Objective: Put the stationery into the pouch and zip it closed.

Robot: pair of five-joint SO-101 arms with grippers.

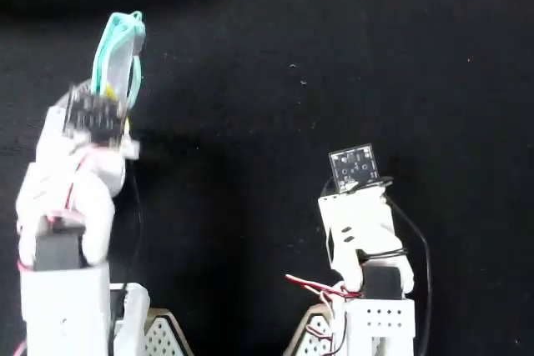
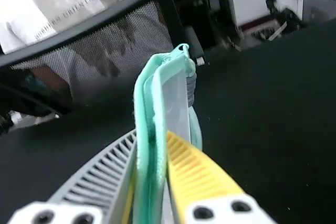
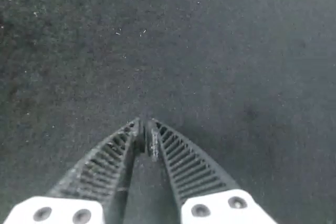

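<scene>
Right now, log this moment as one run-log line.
left gripper: shut on mint-green clear-windowed zip pouch, edge-on | right gripper: shut, empty, over black cloth table | zip: cannot tell

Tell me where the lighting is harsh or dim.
High view: white arm shells glare against the black table cloth. Left wrist view: the mint-green zip pouch in the left gripper is brightly lit, white glare behind. Right wrist view: dim, even light on the shut right gripper.
</scene>
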